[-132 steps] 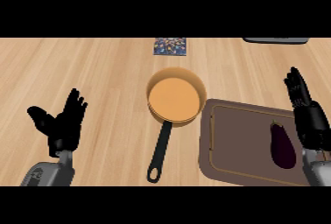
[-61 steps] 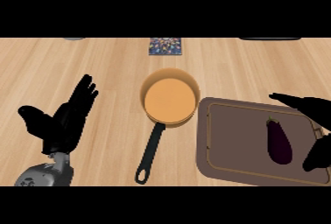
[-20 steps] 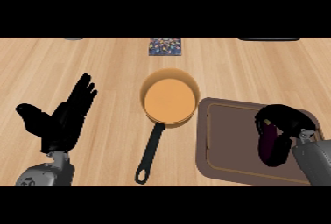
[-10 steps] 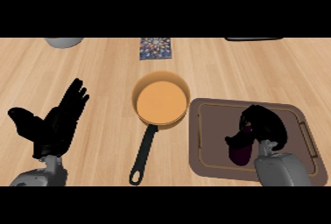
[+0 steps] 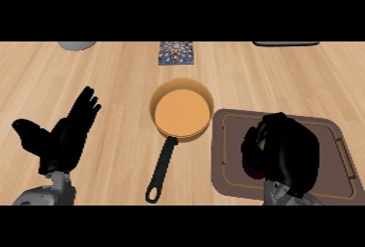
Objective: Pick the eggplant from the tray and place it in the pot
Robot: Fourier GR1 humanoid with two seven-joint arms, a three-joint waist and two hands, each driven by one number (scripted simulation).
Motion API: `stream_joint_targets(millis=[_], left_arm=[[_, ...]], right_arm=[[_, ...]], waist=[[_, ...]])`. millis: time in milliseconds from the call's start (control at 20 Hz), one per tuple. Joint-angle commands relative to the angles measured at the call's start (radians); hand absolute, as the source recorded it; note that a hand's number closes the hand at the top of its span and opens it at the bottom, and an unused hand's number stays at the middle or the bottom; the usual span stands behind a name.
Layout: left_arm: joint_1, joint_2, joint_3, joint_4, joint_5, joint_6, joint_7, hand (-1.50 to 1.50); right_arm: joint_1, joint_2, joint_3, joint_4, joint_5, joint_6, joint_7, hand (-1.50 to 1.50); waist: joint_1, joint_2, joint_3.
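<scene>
Now the right hand (image 5: 285, 154) curls round the purple eggplant (image 5: 249, 166) over the brown tray (image 5: 228, 144); the left hand (image 5: 61, 140) rests open by the counter's left edge, beside the orange pot (image 5: 182, 111).

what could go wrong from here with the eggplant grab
1. The right hand curls over the eggplant and hides most of it, so the hold may be off-centre and the eggplant could slip on lifting.
2. The hand sits low on the tray; lifting might drag or tip the tray.
3. The pot is shallow with a long handle toward the robot; a careless carry could knock the handle and shift it.
</scene>
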Motion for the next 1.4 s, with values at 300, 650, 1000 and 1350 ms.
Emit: stream_joint_targets(millis=[300, 650, 1000, 1350], left_arm=[[-0.051, -0.031, -0.032, 0.037, -0.019, 0.014, 0.016, 0.00], [-0.068, -0.016, -0.038, 0.031, -0.005, -0.023, 0.009, 0.00], [-0.062, -0.021, -0.028, 0.041, -0.009, -0.016, -0.018, 0.00], [-0.122, -0.038, -0.048, 0.032, -0.031, 0.010, 0.027, 0.00]], right_arm=[[-0.299, 0.014, 0.292, -0.232, 0.224, 0.238, 0.331, 1.50], [-0.517, 0.014, 0.203, -0.105, 0.139, 0.200, 0.355, 1.50], [-0.686, 0.014, 0.010, 0.040, 0.031, 0.199, 0.361, 1.50], [-0.784, 0.014, -0.080, 0.258, -0.047, 0.107, 0.367, 1.50]], waist=[[0.025, 0.013, 0.001], [0.067, 0.024, 0.001], [0.082, 0.028, 0.002], [0.081, 0.033, 0.005]])
